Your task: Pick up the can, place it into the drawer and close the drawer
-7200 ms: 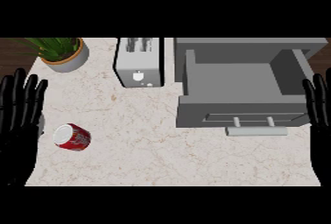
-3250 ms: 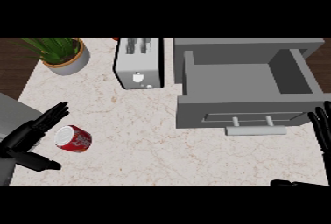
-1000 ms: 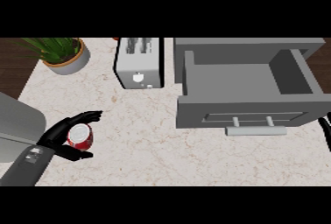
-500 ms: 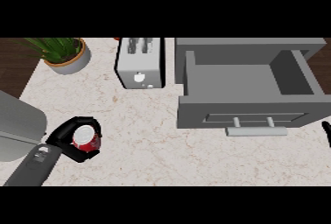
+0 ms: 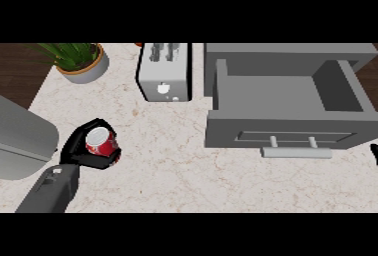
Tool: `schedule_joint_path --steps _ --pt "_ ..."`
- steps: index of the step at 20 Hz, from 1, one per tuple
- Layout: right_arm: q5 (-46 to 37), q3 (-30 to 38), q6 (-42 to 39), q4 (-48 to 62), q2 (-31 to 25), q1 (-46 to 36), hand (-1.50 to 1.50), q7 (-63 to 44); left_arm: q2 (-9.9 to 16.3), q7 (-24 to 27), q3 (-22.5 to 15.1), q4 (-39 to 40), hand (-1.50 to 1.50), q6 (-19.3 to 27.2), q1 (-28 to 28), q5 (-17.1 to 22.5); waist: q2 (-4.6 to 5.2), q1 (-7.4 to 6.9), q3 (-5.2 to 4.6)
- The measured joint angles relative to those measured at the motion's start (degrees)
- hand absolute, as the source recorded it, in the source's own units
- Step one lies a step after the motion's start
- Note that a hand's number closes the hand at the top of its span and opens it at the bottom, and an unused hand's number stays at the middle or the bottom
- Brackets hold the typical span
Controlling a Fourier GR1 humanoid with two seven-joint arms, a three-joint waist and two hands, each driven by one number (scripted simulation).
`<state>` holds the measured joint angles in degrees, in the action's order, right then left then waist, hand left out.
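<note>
A red can with a silver top stands upright at the counter's left side. My left hand is curled round it, fingers and thumb wrapping its sides. The grey drawer stands open at the right, its inside bare, with a bar handle on its front. Only a dark tip of my right hand shows at the right edge, below the drawer's front corner; its fingers are out of view.
A silver toaster stands at the back middle. A potted green plant sits at the back left. A grey rounded body fills the left edge beside my forearm. The marble counter stretches between can and drawer.
My left hand has closed round the can and the can now stands more upright, shifted slightly right. My right hand has slid almost out of the view at the right edge.
</note>
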<state>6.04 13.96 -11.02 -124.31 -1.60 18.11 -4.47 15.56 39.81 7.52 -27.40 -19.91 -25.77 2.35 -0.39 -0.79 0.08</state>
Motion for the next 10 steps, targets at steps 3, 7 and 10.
schedule_joint_path --steps 3,7,10 --pt "0.58 0.60 -0.16 -0.21 -0.22 0.08 -1.50 -0.17 -3.29 -2.79 3.11 -3.11 1.50 7.70 -0.61 2.98 -0.12 -0.11 0.04" --pt "-0.50 0.00 0.60 -0.40 0.48 -0.51 -1.50 -0.12 -6.17 -10.90 2.86 -13.65 1.50 13.41 -0.32 4.86 -0.19 -0.26 0.04" --pt "0.30 0.22 0.03 -1.93 0.67 0.91 -1.50 -0.45 -8.89 -17.19 0.56 -22.90 1.50 17.72 0.53 4.46 -0.21 -0.10 0.04"
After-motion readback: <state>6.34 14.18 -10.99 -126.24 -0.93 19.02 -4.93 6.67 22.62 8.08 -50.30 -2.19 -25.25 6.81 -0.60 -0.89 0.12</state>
